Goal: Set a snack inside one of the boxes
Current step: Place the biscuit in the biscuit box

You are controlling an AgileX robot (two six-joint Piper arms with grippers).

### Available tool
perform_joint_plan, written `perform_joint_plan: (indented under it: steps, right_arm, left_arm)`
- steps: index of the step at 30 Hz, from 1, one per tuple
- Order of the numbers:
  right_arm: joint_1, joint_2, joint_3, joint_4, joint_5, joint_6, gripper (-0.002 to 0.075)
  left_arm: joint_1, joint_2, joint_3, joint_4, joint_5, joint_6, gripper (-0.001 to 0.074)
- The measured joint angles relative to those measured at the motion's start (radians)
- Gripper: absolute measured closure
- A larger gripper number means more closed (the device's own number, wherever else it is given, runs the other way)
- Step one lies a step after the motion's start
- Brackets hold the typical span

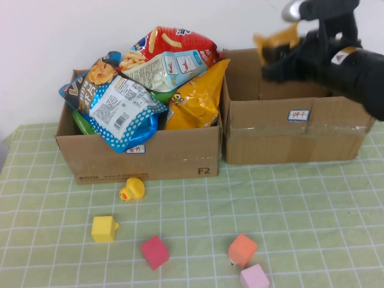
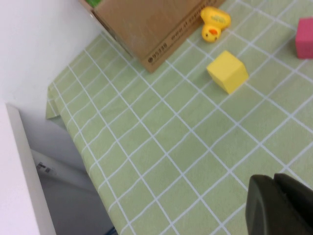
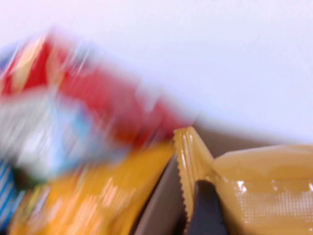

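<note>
My right gripper (image 1: 277,57) is shut on a yellow snack bag (image 1: 276,41) and holds it above the right cardboard box (image 1: 294,132), near the box's back left. In the right wrist view the yellow snack bag (image 3: 259,191) fills the lower right, with one dark fingertip (image 3: 205,208) pressed on it. The left cardboard box (image 1: 144,156) is heaped with snack bags: a red one (image 1: 174,45), a blue one (image 1: 114,99) and a yellow one (image 1: 195,99). My left gripper (image 2: 281,205) is shut and empty over the green checked cloth, out of the high view.
On the cloth in front of the boxes lie a yellow rubber duck (image 1: 132,189), a yellow cube (image 1: 104,228), a red cube (image 1: 155,252), an orange cube (image 1: 242,249) and a pink cube (image 1: 254,277). The table's left edge (image 2: 73,142) shows in the left wrist view.
</note>
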Motion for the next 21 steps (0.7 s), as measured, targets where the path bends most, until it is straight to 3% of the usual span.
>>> perform_joint_plan:
  steps: [3, 7, 12, 21]
  right_arm:
    - [0.000, 0.058, 0.000, 0.040, -0.214, 0.000, 0.0276]
    - [0.000, 0.150, 0.000, 0.143, -0.352, -0.002, 0.0276]
    - [-0.006, 0.223, -0.050, 0.373, -0.310, -0.034, 0.0258]
    - [-0.026, 0.265, -0.192, 0.581, -0.142, -0.284, 0.0151]
  left_arm:
    - [0.000, -0.019, 0.000, 0.002, -0.002, -0.002, 0.0736]
    - [0.000, -0.034, 0.005, 0.002, -0.002, -0.014, 0.0736]
    - [0.000, -0.034, 0.009, 0.002, -0.002, -0.017, 0.0736]
    - [0.000, -0.034, 0.015, 0.002, -0.002, -0.021, 0.0736]
